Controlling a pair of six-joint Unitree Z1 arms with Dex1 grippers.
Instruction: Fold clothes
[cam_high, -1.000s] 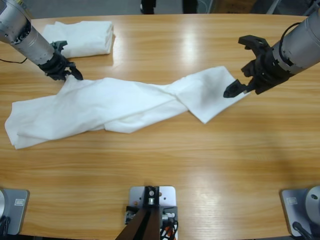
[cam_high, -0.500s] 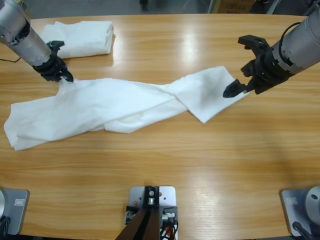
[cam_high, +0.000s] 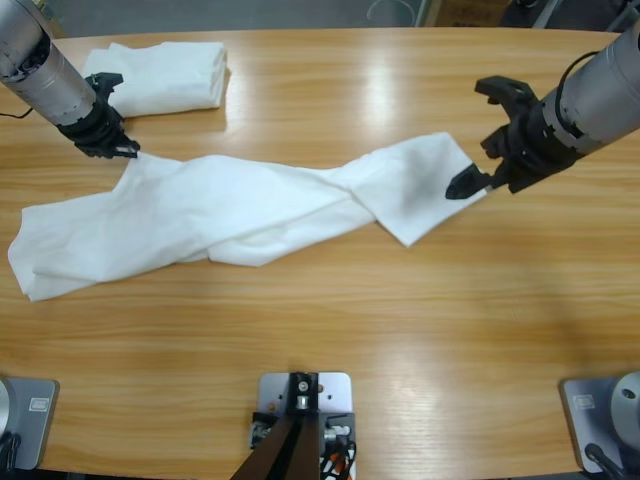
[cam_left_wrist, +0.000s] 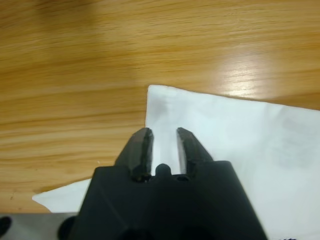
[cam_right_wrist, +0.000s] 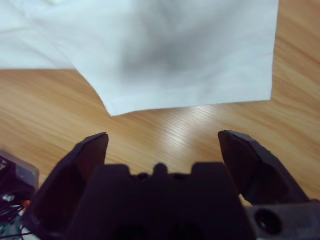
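Left gripper (cam_high: 118, 150) hovers near the bench's far left corner, its black jaws drawn close with only a narrow slit between them and nothing pinched, poised just over the upper left corner of a white T-shirt (cam_high: 230, 205). Across the bench, the right gripper (cam_high: 487, 150) hangs with jaws spread wide above the shirt's right-hand end, gripping nothing; the right wrist view shows the hemmed edge lying flat on the wood just ahead of it.

The T-shirt sprawls across the middle of the wooden bench (cam_high: 330, 330) as a long, loosely twisted band, running from the left edge toward the right, with one crossover twist right of centre. By the look of it, the fold on this garment is barely begun: the cloth is neither spread flat nor squared, and neither end is in a gripper's hold.

One job does appear finished. A folded white T-shirt (cam_high: 165, 75) sits as a neat rectangle at the far left corner, just behind the left gripper and apart from the loose one.

What seems left is to take both ends, pull out the twist, flatten the cloth and fold it down. The twist is the likely snag. Otherwise the bench's near half lies bare.
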